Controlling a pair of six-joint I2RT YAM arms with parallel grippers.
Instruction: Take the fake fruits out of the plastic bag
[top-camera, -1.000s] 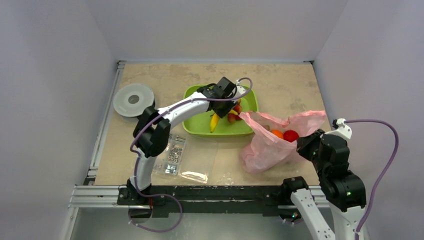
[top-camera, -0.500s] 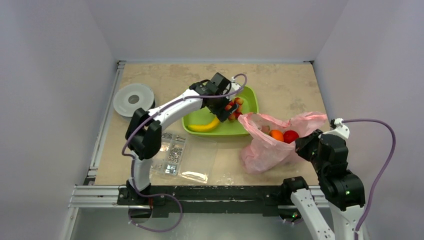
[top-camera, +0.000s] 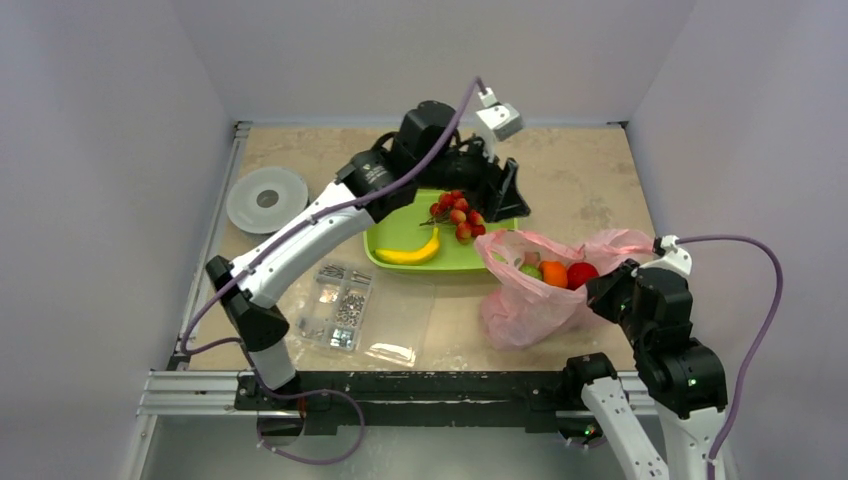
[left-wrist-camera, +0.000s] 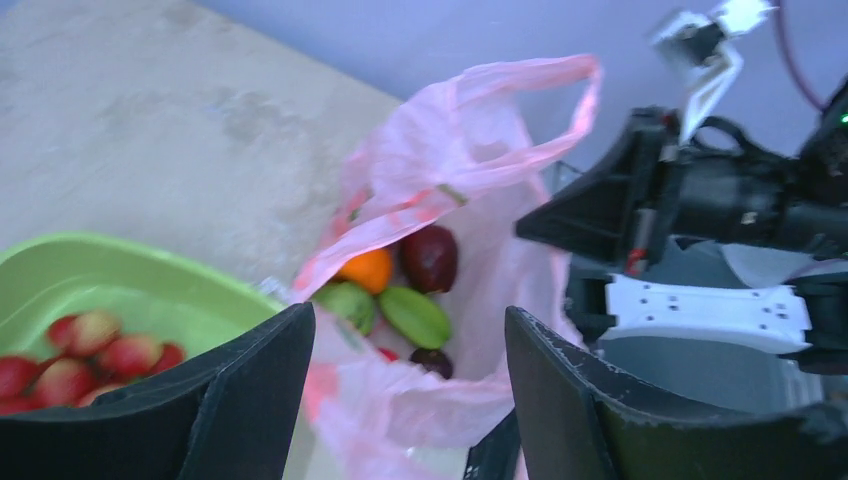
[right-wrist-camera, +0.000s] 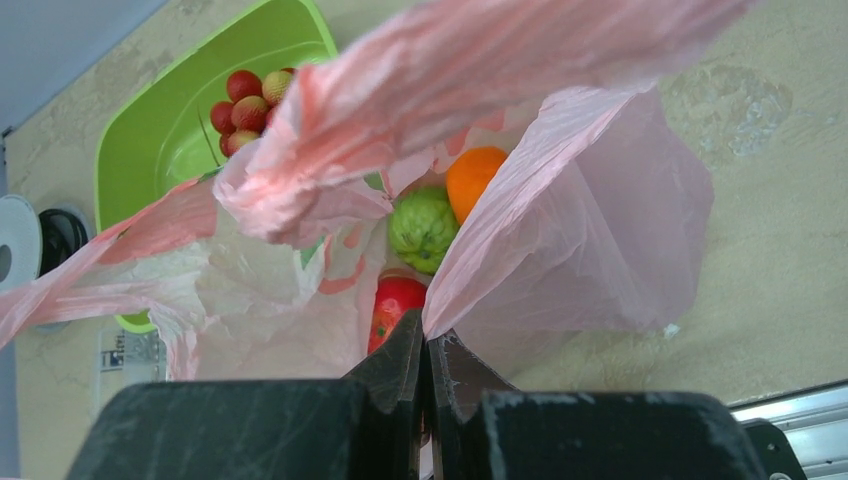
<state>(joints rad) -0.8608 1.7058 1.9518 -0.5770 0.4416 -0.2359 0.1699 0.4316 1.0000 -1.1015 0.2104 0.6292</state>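
**A:** Left gripper (left-wrist-camera: 408, 330) hangs spread and empty by the tray (top-camera: 400, 232), aimed at the bag (top-camera: 530, 300). Right gripper (right-wrist-camera: 425, 350) is pinched on the bag's wall.

**B:** Where are the fruits (top-camera: 555, 272)?

**A:** Banana (top-camera: 408, 254) and red berries in tray. Others in the bag, near the tabletop's right edge.

**B:** Step?

**A:** Reach-in, I'd say. Next: drop through the mouth, close on one, miss the film.

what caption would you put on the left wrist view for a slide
Open left gripper faces the pink plastic bag, orange, maroon and green fake fruits inside, green tray at left
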